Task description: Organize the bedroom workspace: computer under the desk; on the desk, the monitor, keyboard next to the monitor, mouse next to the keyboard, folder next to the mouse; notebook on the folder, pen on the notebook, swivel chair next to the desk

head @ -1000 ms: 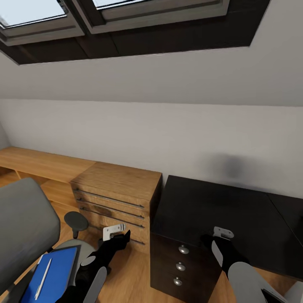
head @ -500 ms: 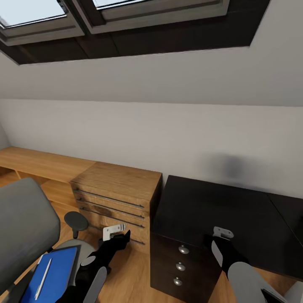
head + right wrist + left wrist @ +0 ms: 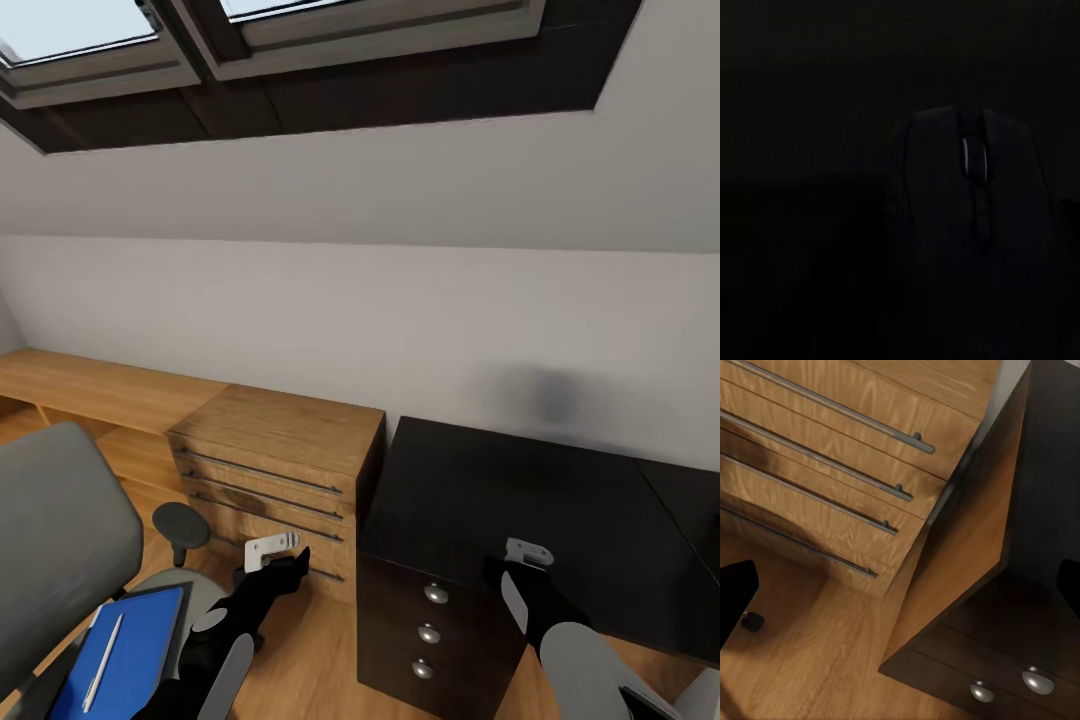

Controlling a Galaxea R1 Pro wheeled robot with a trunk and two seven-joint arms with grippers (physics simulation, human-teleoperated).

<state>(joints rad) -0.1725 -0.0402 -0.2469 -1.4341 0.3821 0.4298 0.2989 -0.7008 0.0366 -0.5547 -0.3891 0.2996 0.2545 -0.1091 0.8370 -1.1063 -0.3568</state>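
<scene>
The grey swivel chair [image 3: 60, 560] stands at lower left. On its seat lies the blue folder [image 3: 135, 650] with the white pen [image 3: 104, 660] on top. A dark rim shows around the folder; I cannot tell whether it is the notebook. The black desk [image 3: 520, 490] with its drawer unit [image 3: 430, 625] is at right. My left gripper [image 3: 293, 562] [image 3: 900, 585] hangs open and empty between chair and desk. My right gripper [image 3: 527, 556] hovers over the desk's front edge, with the black mouse [image 3: 975, 217] close before it in the dark. Computer, monitor and keyboard are out of view.
A light-wood chest [image 3: 280, 470] with bar handles stands against the desk's left side, with a low wooden bench [image 3: 90, 385] running left along the wall. The chair's black armrest [image 3: 181, 525] is near my left arm. Wooden floor [image 3: 310, 660] lies between chair and drawer unit.
</scene>
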